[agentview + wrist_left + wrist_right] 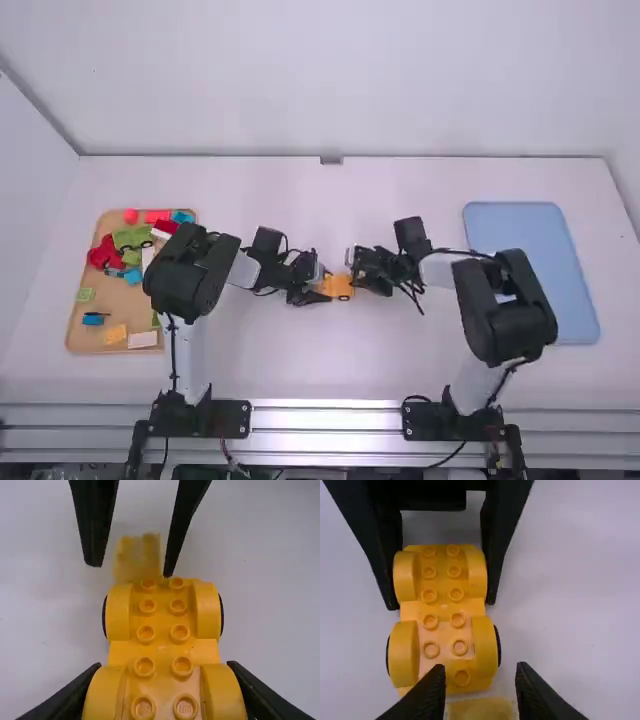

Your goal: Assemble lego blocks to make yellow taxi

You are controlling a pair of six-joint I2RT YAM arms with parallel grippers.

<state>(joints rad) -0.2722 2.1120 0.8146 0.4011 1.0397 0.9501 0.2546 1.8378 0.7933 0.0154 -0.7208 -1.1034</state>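
In the high view my left gripper and right gripper face each other across a yellow car base at mid-table. The left wrist view has the studded car base lengthwise, with my left gripper shut on its near fenders. My right gripper is open at the opposite end of the car base. A smaller yellow block lies between its fingers; the left wrist view places this block just past the base's far end, with a gap to one finger.
A wooden tray of red, green, blue, yellow and white blocks is at the table's left. On the right lies a blue tray. Bare white table extends in front of the grippers.
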